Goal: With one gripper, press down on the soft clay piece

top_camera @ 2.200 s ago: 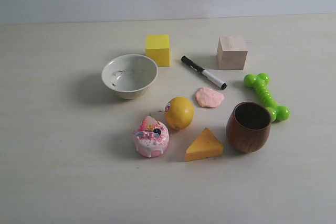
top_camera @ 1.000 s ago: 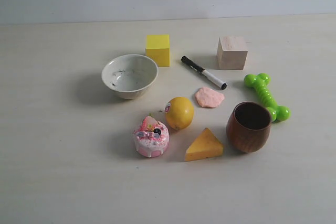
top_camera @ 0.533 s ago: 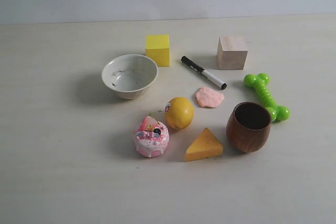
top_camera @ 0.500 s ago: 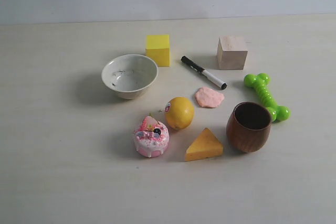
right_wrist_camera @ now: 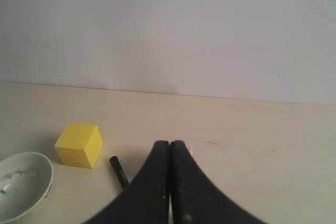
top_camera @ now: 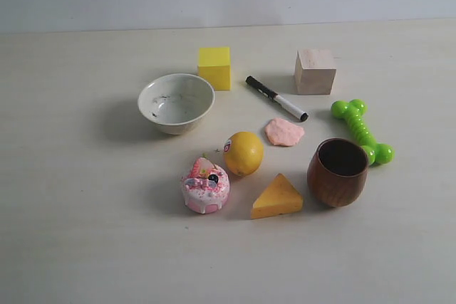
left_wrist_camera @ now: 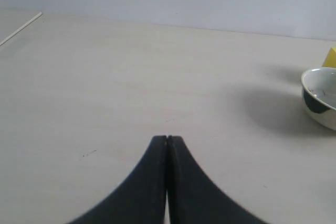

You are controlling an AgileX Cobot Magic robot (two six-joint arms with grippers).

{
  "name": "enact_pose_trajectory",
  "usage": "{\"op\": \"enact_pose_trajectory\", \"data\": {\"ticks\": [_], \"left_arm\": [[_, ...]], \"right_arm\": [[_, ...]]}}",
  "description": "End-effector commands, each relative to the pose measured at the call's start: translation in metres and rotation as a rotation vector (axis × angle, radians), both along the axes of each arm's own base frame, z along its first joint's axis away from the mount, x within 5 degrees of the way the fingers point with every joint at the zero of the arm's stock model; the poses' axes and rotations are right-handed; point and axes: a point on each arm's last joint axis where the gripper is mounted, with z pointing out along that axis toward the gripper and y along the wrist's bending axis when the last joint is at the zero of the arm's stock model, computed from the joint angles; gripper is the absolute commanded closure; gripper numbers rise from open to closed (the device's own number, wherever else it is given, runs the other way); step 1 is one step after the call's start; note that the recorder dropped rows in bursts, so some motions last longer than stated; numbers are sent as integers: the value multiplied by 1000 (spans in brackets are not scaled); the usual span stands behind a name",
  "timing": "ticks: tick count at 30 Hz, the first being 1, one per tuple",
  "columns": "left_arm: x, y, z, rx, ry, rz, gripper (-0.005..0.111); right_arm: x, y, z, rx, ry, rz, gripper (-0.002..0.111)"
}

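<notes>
The soft clay piece is a thin pale salmon-pink lump lying flat on the table, between the lemon and the marker. Neither arm shows in the exterior view. In the left wrist view my left gripper is shut, fingers pressed together over bare table, with nothing between them. My right gripper is shut too, empty, and hides the clay in the right wrist view.
Round the clay stand a white bowl, a yellow cube, a wooden cube, a green bone toy, a brown wooden cup, a cheese wedge and a frosted toy cake.
</notes>
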Motion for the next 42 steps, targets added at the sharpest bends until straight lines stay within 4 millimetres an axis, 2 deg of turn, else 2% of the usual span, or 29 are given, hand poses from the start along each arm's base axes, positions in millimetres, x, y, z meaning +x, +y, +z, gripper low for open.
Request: {"op": "enact_pose_trajectory", "data": {"ticks": [1,9,15,20,23,24,26,32,35,42], "left_arm": [[0,0,2,-7,-21,-3,107],[0,0,2,-7,-21,-3,107],[0,0,2,-7,-21,-3,107],[0,0,2,-7,-21,-3,107],[0,0,2,-7,-21,-3,107],[0,0,2,-7,-21,-3,107],[0,0,2,-7,-21,-3,107],[0,0,2,-7,-21,-3,107],[0,0,2,-7,-21,-3,107],[0,0,2,-7,-21,-3,107]], "right_arm": [[7,3,5,100,-39,-21,108],[14,3,8,121,-80,-35,108],[32,15,0,77,199,43,108],[51,47,-4,5,365,165,108],[66,75,-19,-119,473,207,108],[76,83,-31,-169,543,193,108],[90,91,-48,-196,659,168,108],[126,109,-90,-196,819,148,108],[137,115,-106,-124,931,30,108],[150,123,-140,-112,1058,-25,108]]}}
